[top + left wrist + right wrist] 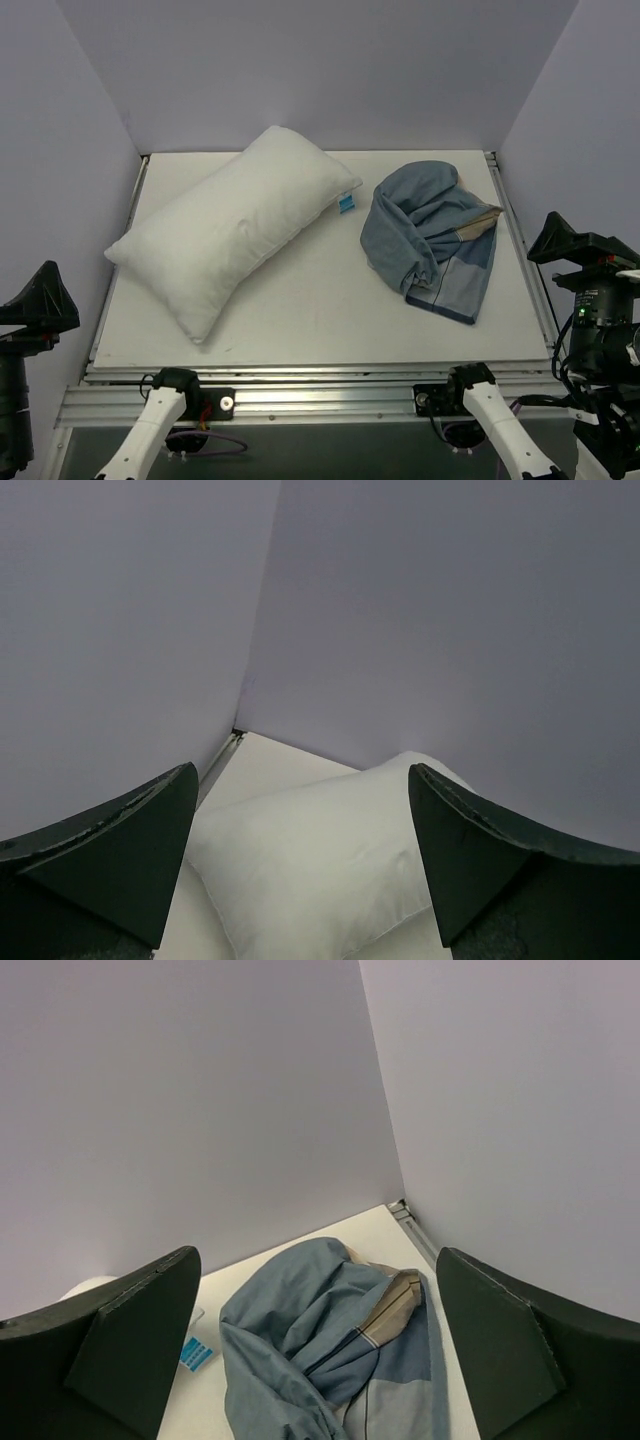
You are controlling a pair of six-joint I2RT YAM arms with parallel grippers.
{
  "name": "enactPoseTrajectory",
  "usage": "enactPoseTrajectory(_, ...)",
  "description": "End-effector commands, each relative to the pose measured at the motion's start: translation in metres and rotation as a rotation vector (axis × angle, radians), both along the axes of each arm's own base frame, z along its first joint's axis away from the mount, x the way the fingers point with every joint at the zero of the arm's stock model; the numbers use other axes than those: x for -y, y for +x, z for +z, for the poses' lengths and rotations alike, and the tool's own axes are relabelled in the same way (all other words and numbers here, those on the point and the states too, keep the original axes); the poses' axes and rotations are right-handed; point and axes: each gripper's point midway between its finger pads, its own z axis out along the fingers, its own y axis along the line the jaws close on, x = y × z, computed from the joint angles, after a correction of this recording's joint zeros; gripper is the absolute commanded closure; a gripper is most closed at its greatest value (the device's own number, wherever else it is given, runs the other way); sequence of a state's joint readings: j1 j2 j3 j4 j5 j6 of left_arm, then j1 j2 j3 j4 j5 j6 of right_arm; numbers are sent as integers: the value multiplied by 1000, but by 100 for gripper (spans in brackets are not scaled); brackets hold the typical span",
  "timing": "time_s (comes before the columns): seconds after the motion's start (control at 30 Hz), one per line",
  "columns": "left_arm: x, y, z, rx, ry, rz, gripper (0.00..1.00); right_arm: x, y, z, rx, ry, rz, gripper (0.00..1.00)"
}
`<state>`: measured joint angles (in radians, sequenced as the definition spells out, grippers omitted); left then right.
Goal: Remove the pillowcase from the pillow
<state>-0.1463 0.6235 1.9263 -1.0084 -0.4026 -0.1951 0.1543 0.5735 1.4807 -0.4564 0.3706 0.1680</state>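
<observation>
Two white arms sat bolted at the near edge, the left arm (150, 430) and the right arm (505, 425). Their bases were on an aluminium rail (320, 400) just in front of the white table (320, 320).

Both grippers hung back from the work, off the table's left and right sides. The left gripper (302, 775) had its jaws spread wide, with nothing between them and nothing touching its dark fingers (120, 860). Only the pillow showed beyond the gap. The right gripper (318, 1255) also stood wide apart and empty, its fingers (520, 1350) clear of any cloth, and the pillowcase lay farther off in its view.

On the left half of the table lay the pillow (235, 230), bare, plump and white. It was set on a slant, from the near left corner toward the far middle. A small blue tag (347, 203) stuck out at its far right short end.

The pillowcase (430, 240) lay on the right half, fully off the pillow and apart from it, with its nearest fold just right of the tag. It was crumpled into a loose heap, mostly dusty blue. A tan strip showed along its right side, and pale and darker blue blocks showed at its near end.

Plain lilac walls (320, 70) closed the table in on the left, right and far sides.
</observation>
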Motion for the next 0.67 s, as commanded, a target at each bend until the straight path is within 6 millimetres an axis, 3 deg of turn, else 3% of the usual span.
enactPoseTrajectory(0.0, -12, 0, -25, -76, 12, 62, 6, 13, -12, 2, 27, -27, -64, 0)
enactPoseTrajectory(0.43, -35, -27, -43, 33, -114, 112, 6, 10, -14, 4, 66, -33, -46, 0)
enactPoseTrajectory(0.63, -37, -32, -45, 72, -149, 101, 6, 9, -5, -4, 47, -33, -44, 0)
